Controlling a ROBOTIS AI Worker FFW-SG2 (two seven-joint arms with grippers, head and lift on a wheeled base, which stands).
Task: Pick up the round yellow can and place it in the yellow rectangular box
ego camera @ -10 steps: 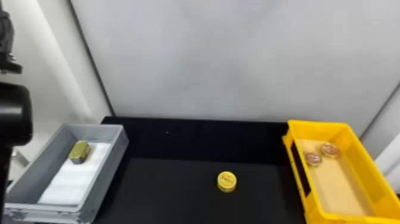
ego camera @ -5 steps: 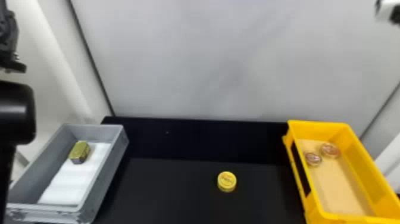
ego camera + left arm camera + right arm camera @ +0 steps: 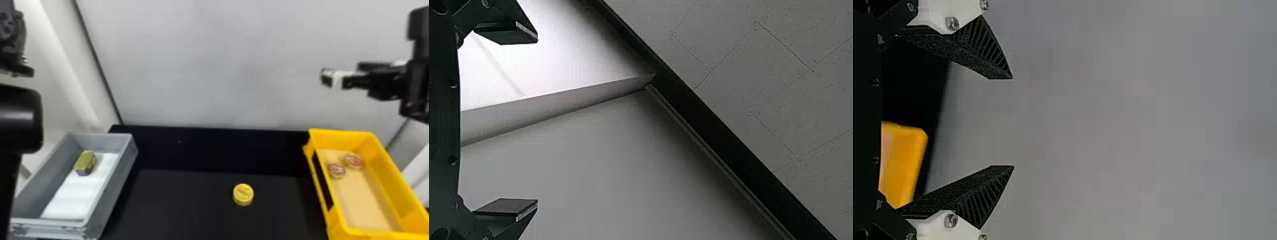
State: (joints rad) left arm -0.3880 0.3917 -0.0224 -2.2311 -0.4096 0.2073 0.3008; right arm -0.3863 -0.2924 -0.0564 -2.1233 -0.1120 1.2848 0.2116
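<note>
Yellow can (image 3: 243, 194) well apart from yellow box's left edge (image 3: 315, 142)

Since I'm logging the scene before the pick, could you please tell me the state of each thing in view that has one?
Round yellow can, resting flat on the black table
Yellow rectangular box, open-topped, holding two round tins
Gray box, open-topped, holding a green block
Left end effector, open, empty
Right end effector, open, empty
</note>
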